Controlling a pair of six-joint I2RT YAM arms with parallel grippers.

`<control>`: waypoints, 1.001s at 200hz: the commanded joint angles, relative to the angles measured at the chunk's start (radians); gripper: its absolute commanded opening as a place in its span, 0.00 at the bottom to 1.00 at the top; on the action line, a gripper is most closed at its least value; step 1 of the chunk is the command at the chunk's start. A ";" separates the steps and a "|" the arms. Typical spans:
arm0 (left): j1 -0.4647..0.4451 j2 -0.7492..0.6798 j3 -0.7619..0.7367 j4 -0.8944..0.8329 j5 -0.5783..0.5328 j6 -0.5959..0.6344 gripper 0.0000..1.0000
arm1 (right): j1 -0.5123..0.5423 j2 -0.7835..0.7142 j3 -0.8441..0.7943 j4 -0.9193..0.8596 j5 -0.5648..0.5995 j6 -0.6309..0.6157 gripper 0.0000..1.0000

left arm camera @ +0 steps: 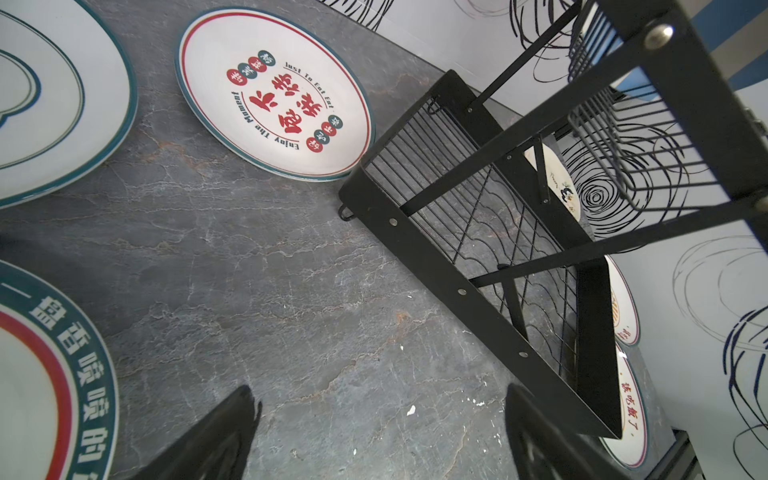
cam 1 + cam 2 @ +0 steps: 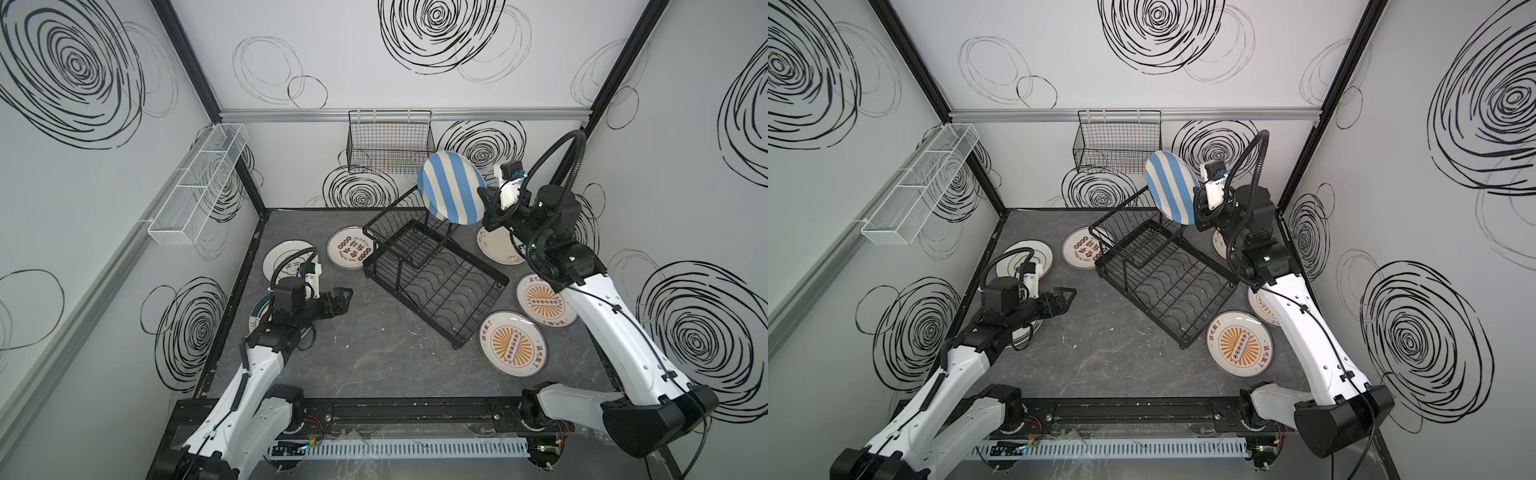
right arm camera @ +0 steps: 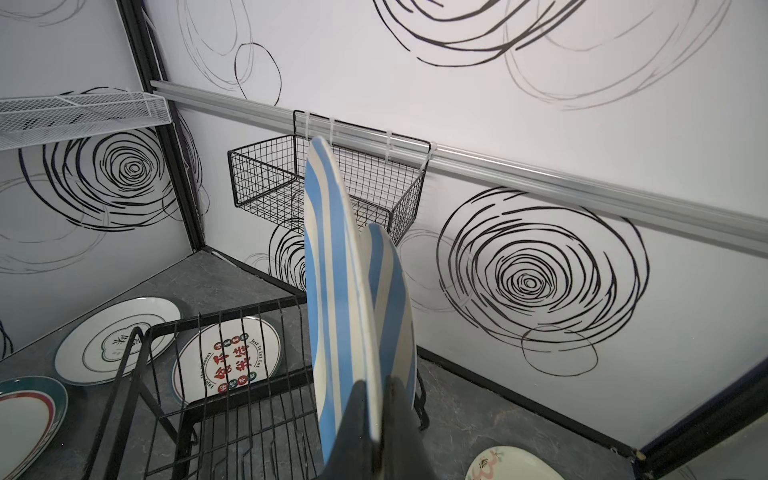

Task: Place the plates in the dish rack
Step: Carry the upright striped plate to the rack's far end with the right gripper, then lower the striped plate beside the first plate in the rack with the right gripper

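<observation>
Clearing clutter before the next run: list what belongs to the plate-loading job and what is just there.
Job:
- dish rack
- striped plate in the right gripper
- second striped plate beside it
- two sunburst plates
- red-lettered plate
- cloud plate
- teal-rimmed plate
- floral plate

Just there:
- black wall basket
- white mesh basket

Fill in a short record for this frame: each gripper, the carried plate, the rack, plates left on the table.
left gripper: open, empty, above the table
right gripper: shut on striped plate rim
striped plate: upright, by the dish rack upper shelf
second striped plate: close beside it; seating unclear
dish rack lower tray: no plate
flat on table: sunburst plate, second sunburst plate, characters plate, cloud plate, floral plate, teal-rimmed plate under left arm
</observation>
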 commanded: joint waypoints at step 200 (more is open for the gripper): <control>-0.015 0.012 -0.012 0.028 -0.029 0.026 0.96 | -0.025 0.070 -0.102 0.266 0.004 -0.081 0.00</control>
